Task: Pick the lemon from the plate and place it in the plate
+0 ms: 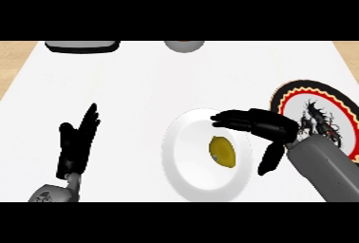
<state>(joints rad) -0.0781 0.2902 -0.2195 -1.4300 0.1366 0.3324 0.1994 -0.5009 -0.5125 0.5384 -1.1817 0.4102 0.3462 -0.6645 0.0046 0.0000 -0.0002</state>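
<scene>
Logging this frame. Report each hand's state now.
Left hand: open, fingers straight, holding nothing.
Right hand: open, over the white plate, not touching the lemon.

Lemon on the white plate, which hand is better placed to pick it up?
The right hand: it hovers over the white plate beside the lemon. The left hand rests open, far off.
</scene>
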